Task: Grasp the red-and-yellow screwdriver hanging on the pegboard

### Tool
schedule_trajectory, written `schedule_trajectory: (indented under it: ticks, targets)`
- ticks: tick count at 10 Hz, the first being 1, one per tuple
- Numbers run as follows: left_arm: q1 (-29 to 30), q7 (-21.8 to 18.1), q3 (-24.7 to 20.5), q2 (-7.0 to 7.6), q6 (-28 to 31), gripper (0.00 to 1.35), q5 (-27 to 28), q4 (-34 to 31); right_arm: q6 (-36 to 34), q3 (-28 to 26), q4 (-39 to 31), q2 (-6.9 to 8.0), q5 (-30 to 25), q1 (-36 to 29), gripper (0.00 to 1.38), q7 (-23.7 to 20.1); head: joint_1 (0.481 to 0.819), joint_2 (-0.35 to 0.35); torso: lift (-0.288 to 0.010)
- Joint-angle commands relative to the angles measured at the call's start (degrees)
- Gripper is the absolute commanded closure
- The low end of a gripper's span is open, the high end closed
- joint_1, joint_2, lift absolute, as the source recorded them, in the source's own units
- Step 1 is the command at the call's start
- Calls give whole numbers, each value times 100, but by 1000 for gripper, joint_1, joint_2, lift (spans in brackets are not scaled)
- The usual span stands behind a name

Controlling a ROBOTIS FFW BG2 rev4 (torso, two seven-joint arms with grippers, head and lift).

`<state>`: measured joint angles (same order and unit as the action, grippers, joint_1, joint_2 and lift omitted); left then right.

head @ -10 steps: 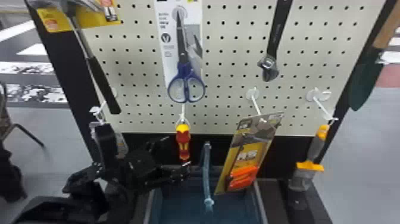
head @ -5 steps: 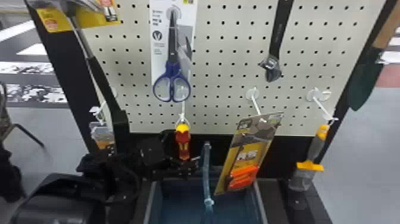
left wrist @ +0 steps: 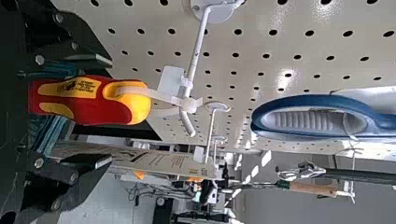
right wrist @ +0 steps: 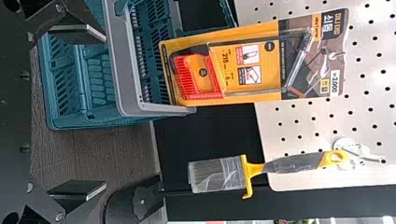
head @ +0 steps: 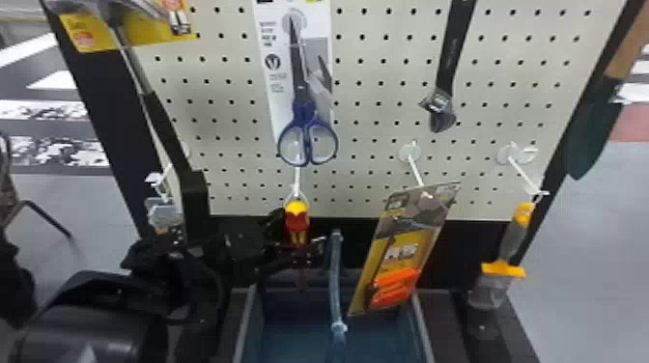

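Okay, screwdriver [head: 297,222]: red-and-yellow, hanging by a white tie [left wrist: 148,94] on a pegboard hook [head: 297,179], below the blue-handled scissors [head: 307,140].
Long axis: near vertical in the head view, no marked lean seen.
Pointing: yellow butt end up toward the hook, working end down; lower part dark and hard to read behind the gripper.
Left gripper [head: 298,235]: open, at the red part of the handle. Left wrist view has one finger on each side of the handle, gap visible both sides, handle closer to one finger than the other. No grip on it.
Handle: in the left wrist view its length runs back between the fingers, butt end beyond the fingertips; shaft hidden there.
Right gripper [right wrist: 105,112]: open, fingers well apart, nothing between them; near the basket [right wrist: 123,58] and the paintbrush [right wrist: 217,175].
Packaged saw [head: 403,251]: hanging tilted on its own hook, on the robot's right of the screwdriver, apart from it.
Wrench [head: 446,72]: high on the pegboard [head: 376,108], jaw end down.
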<state>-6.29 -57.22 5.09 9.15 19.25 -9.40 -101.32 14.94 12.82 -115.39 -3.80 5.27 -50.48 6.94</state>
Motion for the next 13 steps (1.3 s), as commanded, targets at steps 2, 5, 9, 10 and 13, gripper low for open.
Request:
schedule_trajectory:
  ticks: [2, 5, 9, 10, 13]
  targets:
    - [29, 18, 9, -1, 43, 863, 9, 0, 1, 1, 0, 2, 0, 0, 194, 0, 549, 0, -100]
    - [41, 44, 27, -1, 43, 1024, 88, -56, 1, 1, 0, 2, 0, 0, 194, 0, 549, 0, -100]
    - [41, 53, 27, -1, 34, 1039, 88, -71, 1, 1, 0, 2, -9, 0, 194, -9, 549, 0, -100]
    - [41, 53, 27, -1, 34, 1039, 88, -71, 1, 1, 0, 2, -9, 0, 194, -9, 549, 0, -100]
    - [54, 70, 27, -1, 34, 1039, 88, -71, 1, 1, 0, 11, -17, 12, 194, -9, 549, 0, -100]
